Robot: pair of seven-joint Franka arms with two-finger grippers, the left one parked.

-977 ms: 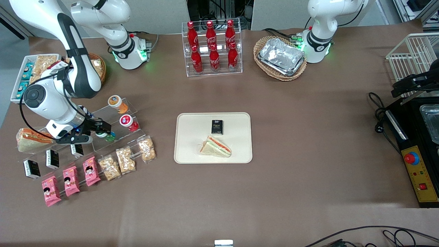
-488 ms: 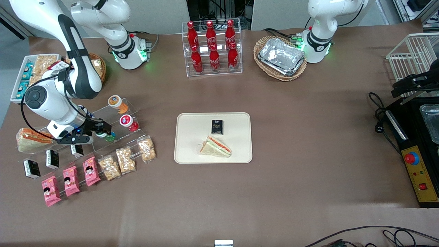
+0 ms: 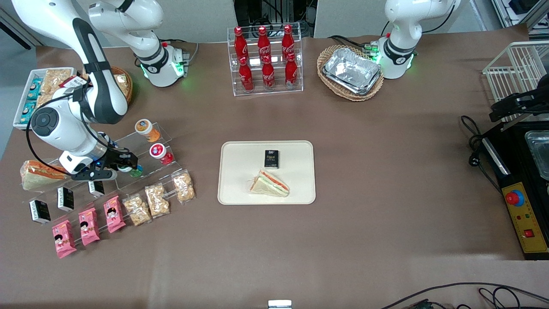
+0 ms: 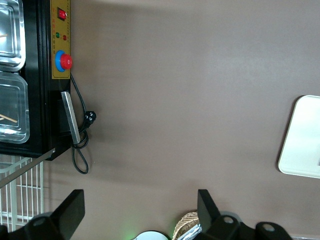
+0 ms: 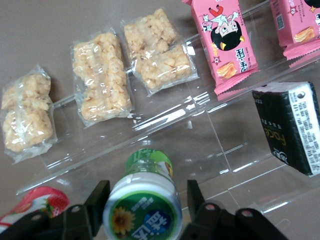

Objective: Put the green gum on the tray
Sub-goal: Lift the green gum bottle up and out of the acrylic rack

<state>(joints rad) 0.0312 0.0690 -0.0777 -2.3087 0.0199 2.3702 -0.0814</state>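
cola bottles (image 3: 265,60), sandwich (image 3: 269,183), pink snack packs (image 3: 88,225)

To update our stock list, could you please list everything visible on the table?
tray: one, cream, mid-table
sandwich: one, on the tray
black carton: one, on the tray
green gum: one, green, on the clear stand
red gum: one, red, on the same step as the green gum
orange bottle: one, orange, top step
small black boxes: three, black, on the stand
pink packs: three, pink, lowest step
puffed-rice packs: three, beige, beside the pink packs
cola bottles: six, red, in the clear rack
foil containers: stacked, silver, in the wicker basket
claw: one, black, open, straddling the green gum
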